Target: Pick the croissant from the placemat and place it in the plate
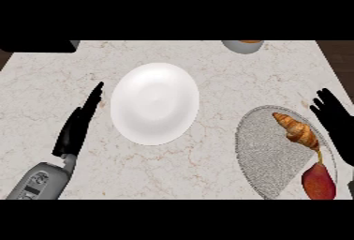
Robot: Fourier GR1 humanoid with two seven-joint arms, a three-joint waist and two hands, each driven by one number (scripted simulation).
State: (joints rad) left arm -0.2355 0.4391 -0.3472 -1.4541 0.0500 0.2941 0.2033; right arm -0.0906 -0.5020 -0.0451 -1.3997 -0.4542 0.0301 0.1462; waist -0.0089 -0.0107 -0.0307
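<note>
Marbled tabletop [228, 84] was seen throughout. Left of the plate [155, 103], the left hand [77, 126] was held flat, fingers straight. Right of the plate, the croissant [297, 130] lay on the placemat [266, 152], a pear [319, 182] crowding it; that might be knocked. Beyond, the right hand [336, 123] was spread, the tabletop's edge close.

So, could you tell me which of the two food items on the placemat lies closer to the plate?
The croissant, golden-brown, at the placemat's upper part. The red pear sits lower, near the view's bottom edge, farther from the white plate.
</note>
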